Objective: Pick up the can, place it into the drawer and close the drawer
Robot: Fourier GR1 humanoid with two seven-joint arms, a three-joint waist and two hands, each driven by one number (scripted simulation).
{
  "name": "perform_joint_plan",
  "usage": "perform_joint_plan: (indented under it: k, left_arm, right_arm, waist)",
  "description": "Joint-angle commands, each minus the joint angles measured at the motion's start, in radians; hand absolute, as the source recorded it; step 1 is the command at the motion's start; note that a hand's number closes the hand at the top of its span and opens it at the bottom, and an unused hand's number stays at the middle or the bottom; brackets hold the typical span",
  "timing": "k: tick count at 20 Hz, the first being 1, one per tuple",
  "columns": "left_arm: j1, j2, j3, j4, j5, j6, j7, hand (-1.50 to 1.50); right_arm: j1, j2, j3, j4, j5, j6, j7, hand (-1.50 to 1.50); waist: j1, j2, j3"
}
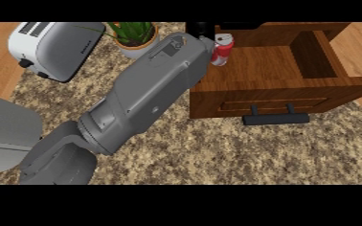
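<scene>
One can (222,51), red and silver, stands at the open drawer's (272,72) left edge. One black hand (205,30) shows there, its grip impossible to tell. One toaster (53,48) and one plant (133,36) sit at the counter's (212,148) far edge.

Red-and-silver can (222,51) upright over open wooden drawer (272,74); drawer handle black.

A grey forearm reaches over the speckled tabletop (212,148) to the open wooden drawer (283,67). The hand (205,30) holds the red can (222,51) upright above the drawer's left side.
</scene>
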Motion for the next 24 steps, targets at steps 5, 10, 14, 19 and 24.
perform_joint_plan:
  k: [5, 10, 14, 19, 24]
  left_arm:
    - [-0.033, 0.0, 0.011, -0.007, 0.0, 0.005, 0.053, -1.5]
    - [-0.012, 0.007, 0.044, 0.023, -0.014, -0.032, 0.053, -1.5]
    - [-0.002, 0.013, 0.03, -0.033, -0.039, 0.011, 0.095, -1.5]
    - [0.04, 0.077, 0.031, -0.072, -0.072, -0.005, 0.116, -1.5]
    - [0.003, 0.12, 0.043, -0.095, -0.091, 0.026, 0.175, -1.5]
  right_arm:
    - [-0.121, -0.014, 0.205, 0.116, 0.408, -0.061, -0.082, -1.5]
    - [-0.219, 0.037, 0.395, 0.252, 0.662, -0.192, -0.104, -1.5]
    - [-0.327, 0.011, 0.461, 0.391, 0.796, -0.241, -0.092, -1.5]
    - [-0.427, -0.018, 0.483, 0.624, 0.894, -0.329, -0.17, -1.5]
    - [-0.583, -0.048, 0.525, 0.844, 1.009, -0.367, -0.178, -1.5]
  waist:
    - [0.044, -0.012, 0.0]
    - [0.051, -0.01, -0.001]
    - [0.071, -0.018, -0.002]
    - [0.071, -0.017, -0.001]
    - [0.075, -0.015, -0.001]
